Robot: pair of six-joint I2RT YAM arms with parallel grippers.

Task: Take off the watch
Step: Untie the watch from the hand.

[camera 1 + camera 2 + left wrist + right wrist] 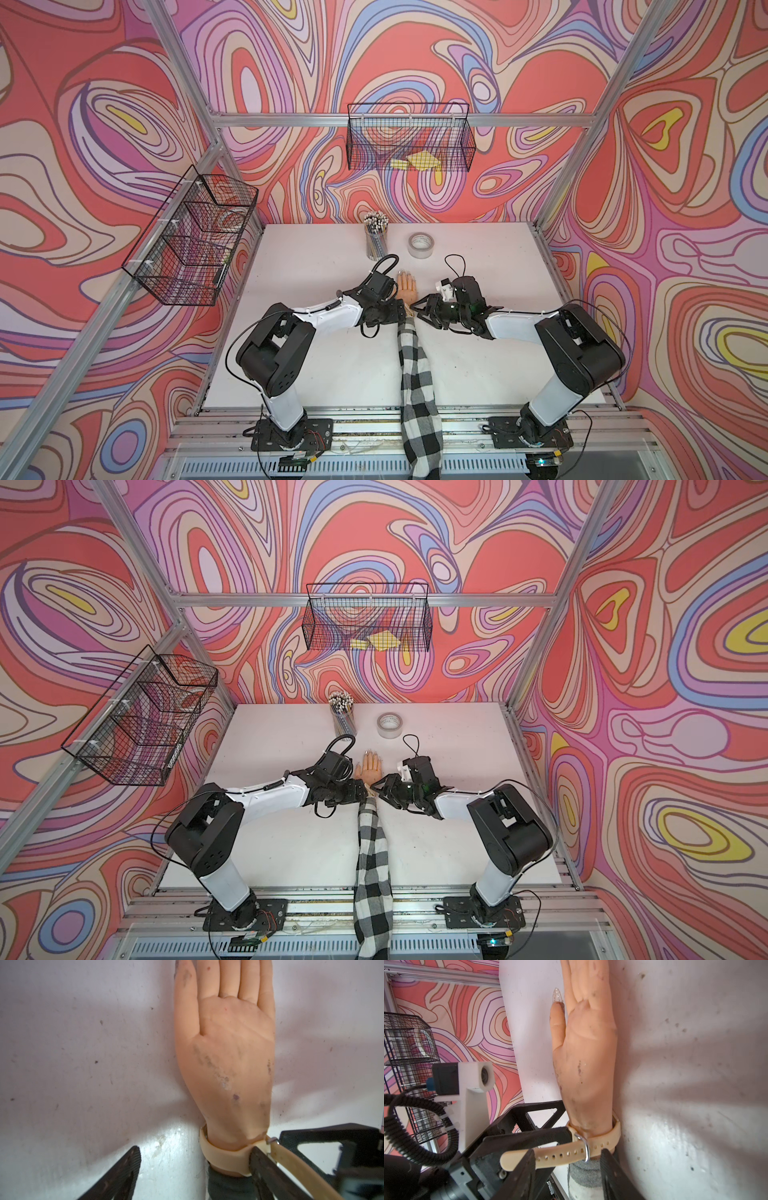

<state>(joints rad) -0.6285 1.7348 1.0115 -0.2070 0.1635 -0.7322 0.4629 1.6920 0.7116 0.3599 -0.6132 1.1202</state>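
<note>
One watch (224, 1155) sits round the wrist of the mannequin hand (228, 1053), which lies flat on the surface (83, 1043). The band's long axis runs crosswise to the forearm. Its free tail, threaded through the buckle (584, 1147), sticks up, away from the table. The left claw (195, 1149) is open and straddles the wrist, one finger (264, 1169) touching the strap. The right claw (568, 1152) is open, the tail across its gap, unclamped.
</note>
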